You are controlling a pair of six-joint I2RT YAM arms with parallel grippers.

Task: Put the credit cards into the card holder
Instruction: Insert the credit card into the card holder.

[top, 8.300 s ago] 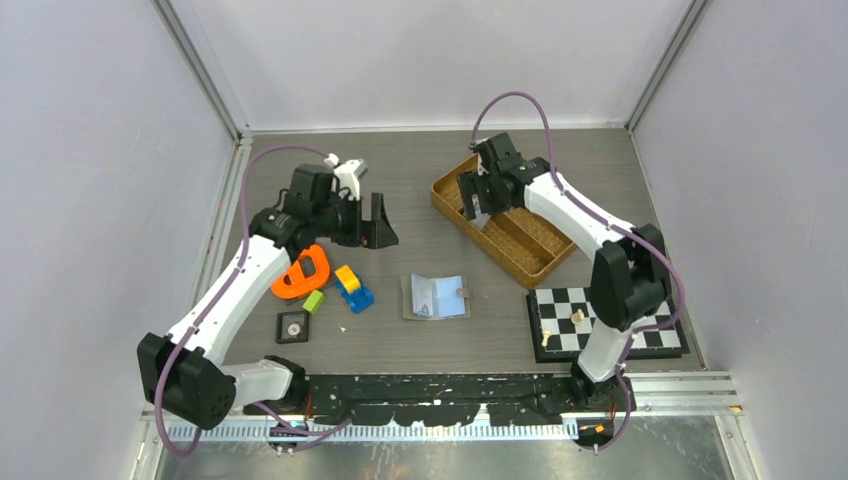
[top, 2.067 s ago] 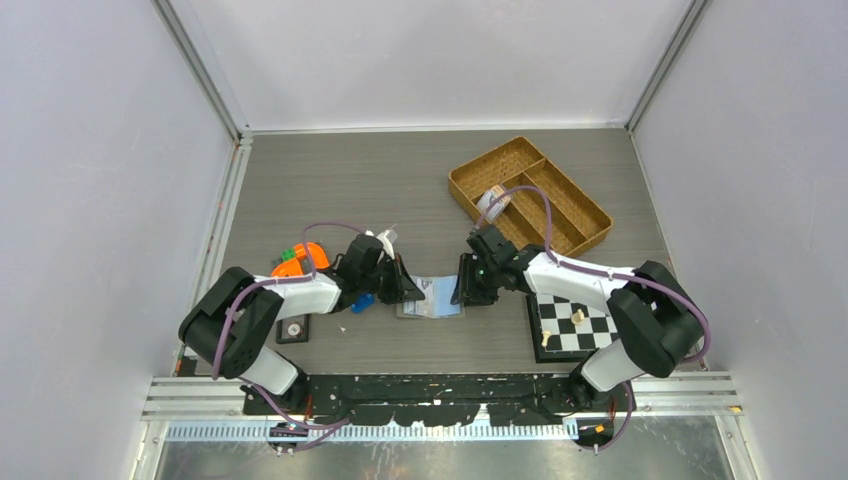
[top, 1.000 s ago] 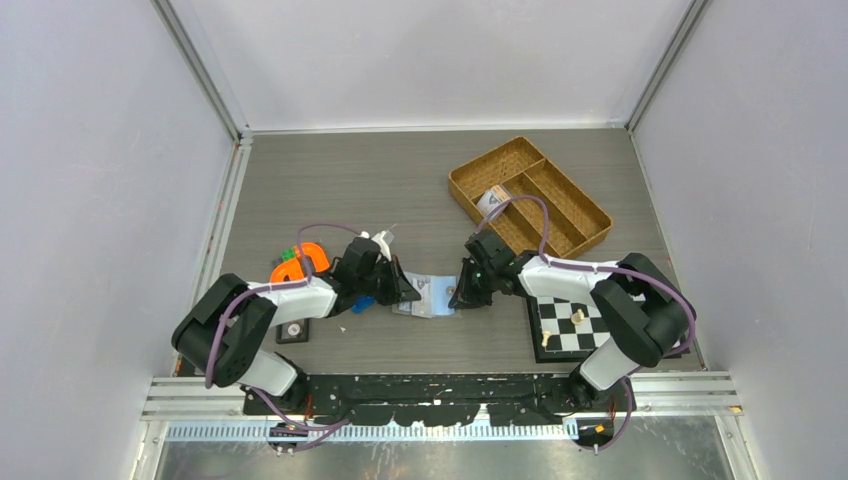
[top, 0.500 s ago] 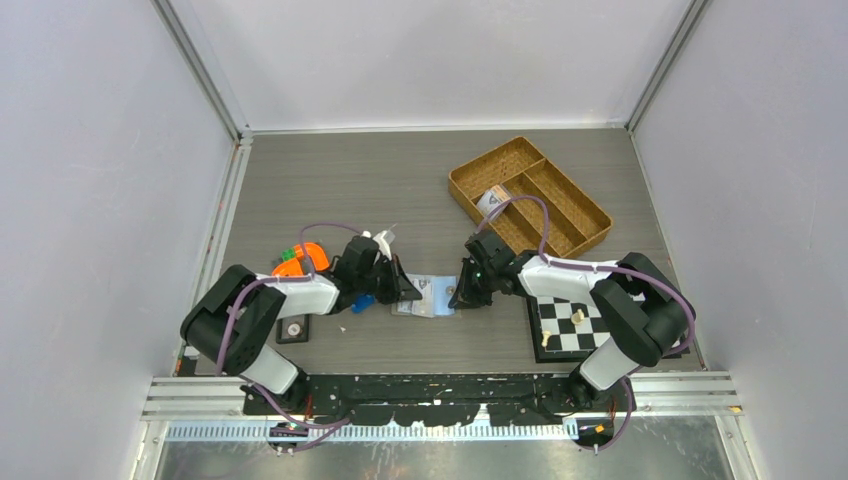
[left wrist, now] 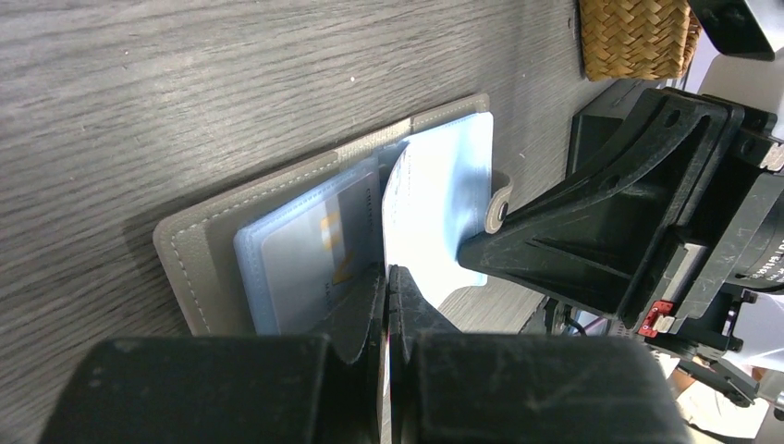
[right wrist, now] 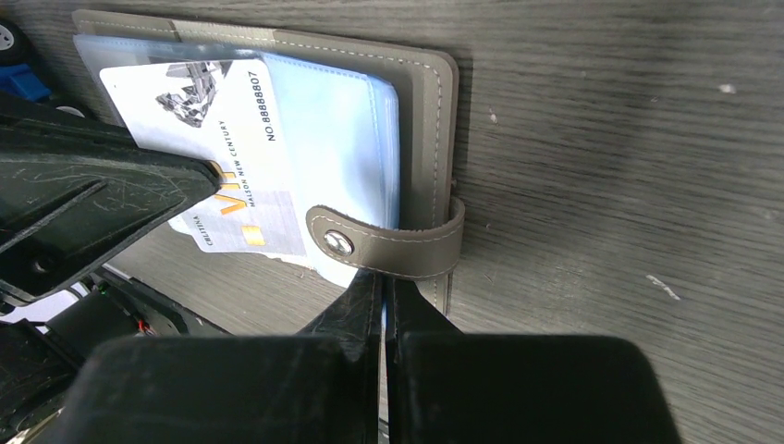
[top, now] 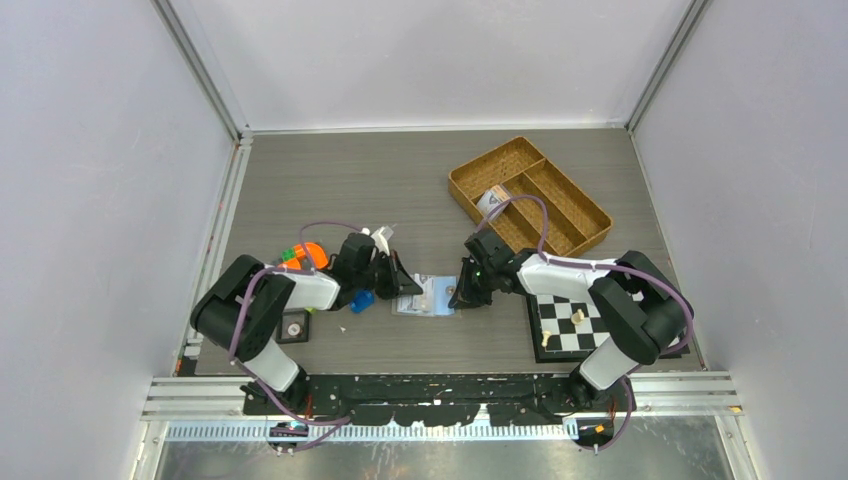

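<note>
The holder [top: 432, 305] lies open and flat on the tabletop [top: 400, 180], near the front and about midway between the two arms. Its light blue inside faces up. In the top view its long axis runs left to right, from one arm's fingers toward the other's.

The left fingers [left wrist: 362, 319] are pressed together on the edge of a pale card [right wrist: 217, 139]. The card leans over one blue page of the holder rather than lying flat. Its printed face is turned toward the right wrist camera, and the left wrist camera sees it almost edge-on. Its long axis runs parallel to the holder edge that carries the tab [right wrist: 388, 242], so it lies across the holder's long axis. Whether its leading edge has entered a sleeve cannot be told.

A second card [left wrist: 310, 254] with a yellow mark sits flat inside the clear sleeve of the other page.

The tab is folded over onto the blue page, snap upward, and its tip overlaps a corner of the held card.

The right fingers [right wrist: 413, 310] are pressed together on the holder's edge just beside the tab, with a thin pale sliver between them.

A wicker basket [top: 560, 225] stands well apart at the far right, and a chessboard [top: 600, 335] lies near the right arm.
</note>
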